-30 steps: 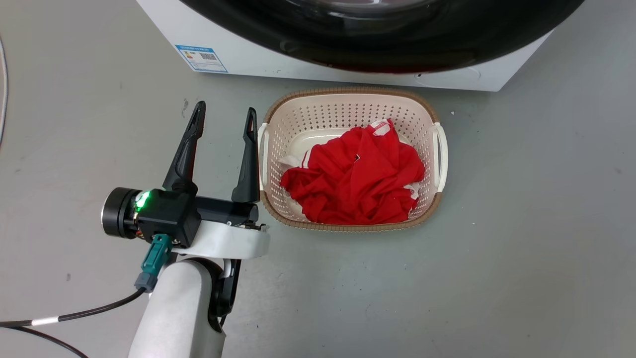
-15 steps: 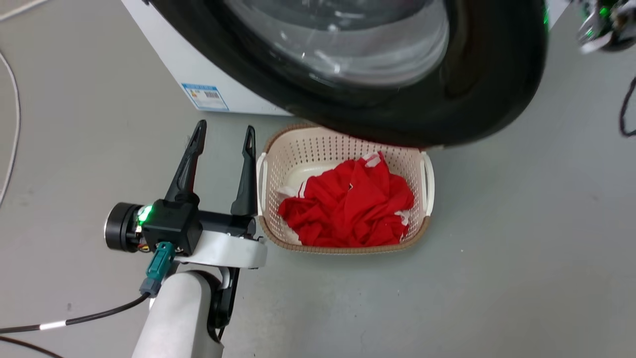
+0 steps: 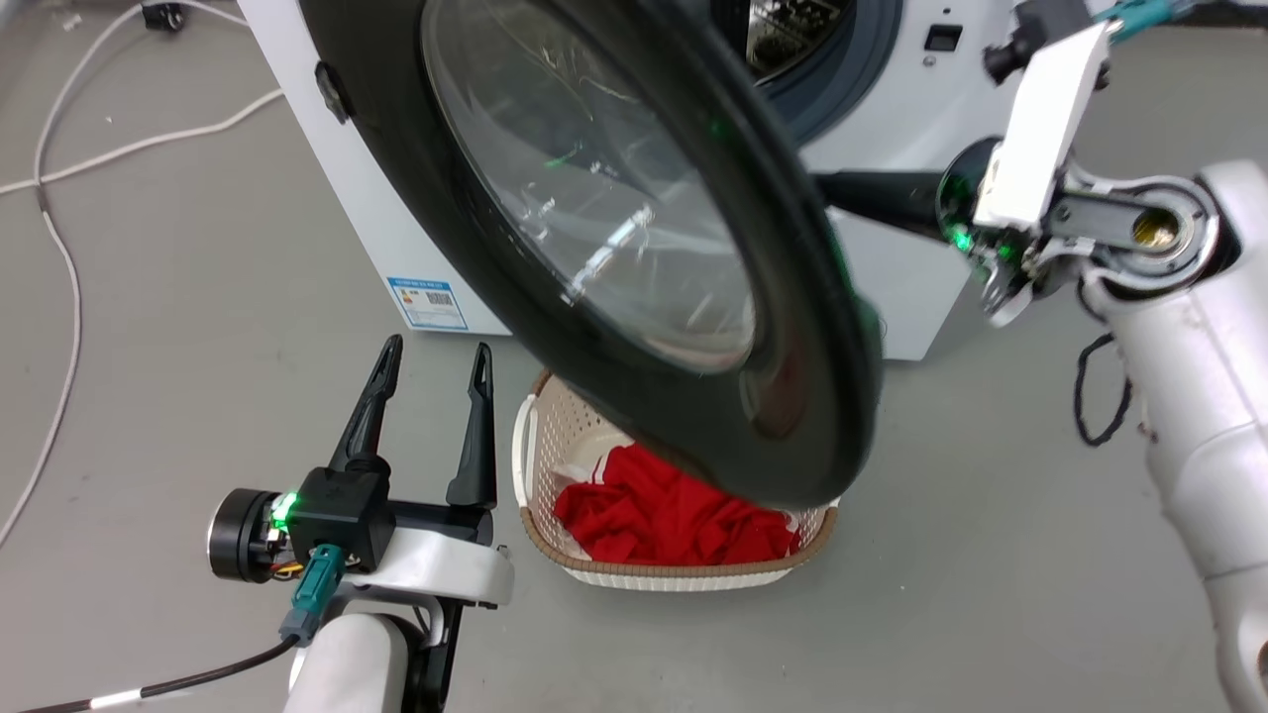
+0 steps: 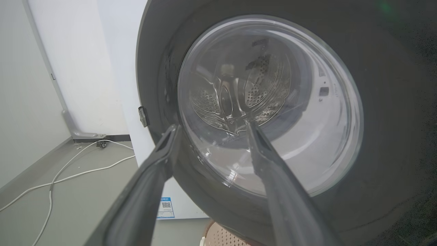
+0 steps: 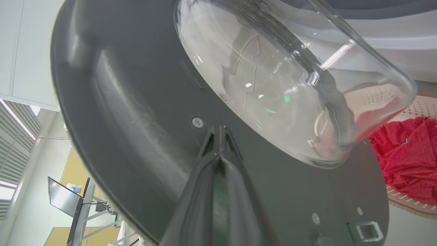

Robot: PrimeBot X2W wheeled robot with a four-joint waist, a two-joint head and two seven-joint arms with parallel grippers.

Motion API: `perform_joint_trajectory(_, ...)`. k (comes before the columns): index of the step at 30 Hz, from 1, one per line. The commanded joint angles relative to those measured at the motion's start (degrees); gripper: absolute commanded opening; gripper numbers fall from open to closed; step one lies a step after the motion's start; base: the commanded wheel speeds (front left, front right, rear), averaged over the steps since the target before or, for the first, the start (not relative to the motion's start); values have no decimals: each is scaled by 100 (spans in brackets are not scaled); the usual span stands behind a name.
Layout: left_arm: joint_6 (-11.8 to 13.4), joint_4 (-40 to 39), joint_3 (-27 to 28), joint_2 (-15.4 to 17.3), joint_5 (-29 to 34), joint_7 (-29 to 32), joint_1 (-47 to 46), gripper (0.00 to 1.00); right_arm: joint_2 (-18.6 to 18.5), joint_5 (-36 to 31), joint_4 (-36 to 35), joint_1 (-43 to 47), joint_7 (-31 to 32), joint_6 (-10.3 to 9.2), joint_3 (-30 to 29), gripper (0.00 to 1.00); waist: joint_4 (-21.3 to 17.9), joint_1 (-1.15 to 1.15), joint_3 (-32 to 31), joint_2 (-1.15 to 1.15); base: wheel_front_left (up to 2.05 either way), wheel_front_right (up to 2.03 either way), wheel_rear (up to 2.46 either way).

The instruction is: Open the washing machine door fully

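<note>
A: Where do we find the washing machine door (image 3: 822,327)?
B: At twelve o'clock, partly swung out over the basket (image 3: 527,446). Our right tool (image 5: 220,131), fingers pressed together, rests against its inner face. Our left tool (image 3: 438,347), at seven o'clock, gapes wide.

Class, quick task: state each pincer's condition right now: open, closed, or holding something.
Left pincer: open, holding nothing.
Right pincer: closed, nothing between its fingers, tips at the inner face of the washing machine door.
</note>
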Motion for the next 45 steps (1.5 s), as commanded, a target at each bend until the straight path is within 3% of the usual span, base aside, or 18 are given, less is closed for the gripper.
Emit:
perform_joint_trajectory(1,-27,15,16,0,34,-16,57,100,109,62,-116,155,52,2,46,0,18,0,-98,0,0,0,0)
perform_joint_trajectory(22,9,70,-58,-5,-38,-17,186,100,616,85,-1396,1223,231,1,433,0,130,0,-302,0,0,0,0)
perform_joint_trajectory(26,19,80,-44,-5,-31,-16,208,100,560,-56,-1487,1441,-210,0,248,0,85,0,-325,0,0,0,0)
perform_joint_trajectory(34,19,116,58,-5,-3,-16,331,100,457,-64,-1457,2322,-1924,0,-816,0,-126,0,-438,0,0,0,0)
perform_joint_trajectory(42,4,181,164,16,22,-16,452,100,422,237,-1634,3370,-2661,1,-1526,0,-268,0,-587,0,0,0,0)
perform_joint_trajectory(43,0,191,187,27,26,-16,474,100,430,242,-1703,3530,-2745,1,-1579,5,-282,0,-600,0,0,0,0)
perform_joint_trajectory(45,-11,216,224,48,29,-16,497,100,486,240,-1822,3843,-2960,1,-1682,46,-315,0,-635,0,0,0,0)
